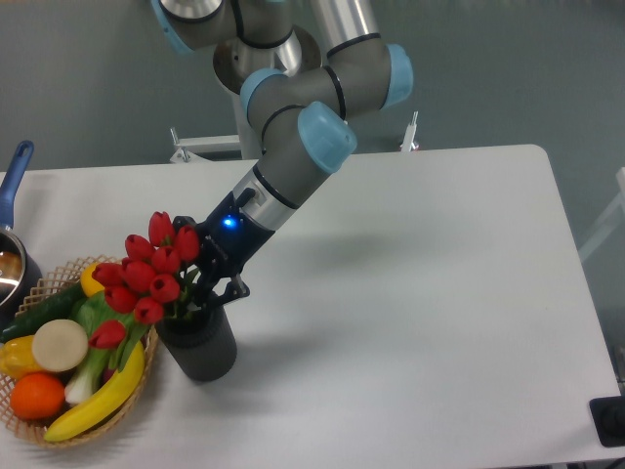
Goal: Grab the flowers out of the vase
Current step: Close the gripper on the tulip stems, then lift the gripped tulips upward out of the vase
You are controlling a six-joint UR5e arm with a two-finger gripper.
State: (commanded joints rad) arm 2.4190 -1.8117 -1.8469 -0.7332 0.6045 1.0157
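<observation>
Red tulip buds (146, 278), smooth and closed, stand in a bunch on green stems inside the vase (200, 344), and they lean to the left over the wicker basket (29, 422). We see that the vase is a small dark cylinder with a round mouth, and it stands on the white table (410, 293) just beside the basket. The black gripper (210, 278) reaches down at a slant to the stems just above the vase mouth. Its fingers sit around the stems, but we cannot tell if they press them, because buds and leaves hide the tips. In the woven basket lie a yellow banana (98, 396), an orange (37, 396) and a green cucumber (39, 311), all glossy like plastic.
</observation>
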